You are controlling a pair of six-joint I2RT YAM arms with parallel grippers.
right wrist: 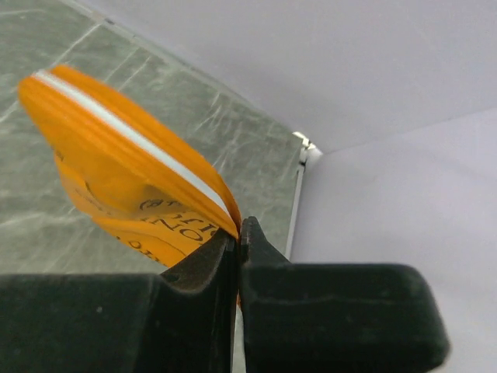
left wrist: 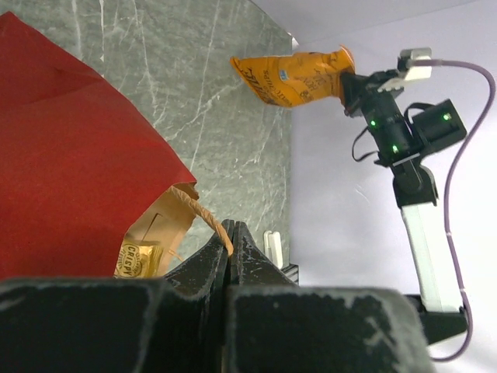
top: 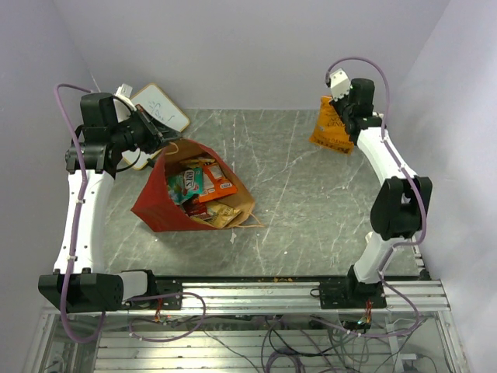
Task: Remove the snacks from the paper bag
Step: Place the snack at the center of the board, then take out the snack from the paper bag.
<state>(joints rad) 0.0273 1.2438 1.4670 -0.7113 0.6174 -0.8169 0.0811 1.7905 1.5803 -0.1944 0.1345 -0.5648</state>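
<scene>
Right gripper [right wrist: 238,233] clamped on the top edge of an orange packet [right wrist: 116,163]. The packet hangs from the claw, off the surface, over the far right corner of the tabletop [top: 311,202]. Left gripper [left wrist: 231,229] pinched shut on the tan loop handle [left wrist: 203,214] of the paper bag [top: 159,198], at the bag's far rim.

The bag sits tipped near the tabletop's left edge with its mouth gaping upward. The top view looks into it: remaining snacks [top: 203,186] are piled inside, teal, orange-red and tan packs. It also shows a whiteboard [top: 161,107] at the far left corner. The left wrist view shows the handle caught between the jaws and a tan "CRISPY" pack [left wrist: 141,258] at the bag mouth. The right wrist view shows the packet's striped edge and part of its printed face.

Orange packet: glossy, crinkled, dark print, white stripe along its edge. Bag: red outside, brown kraft inside.
</scene>
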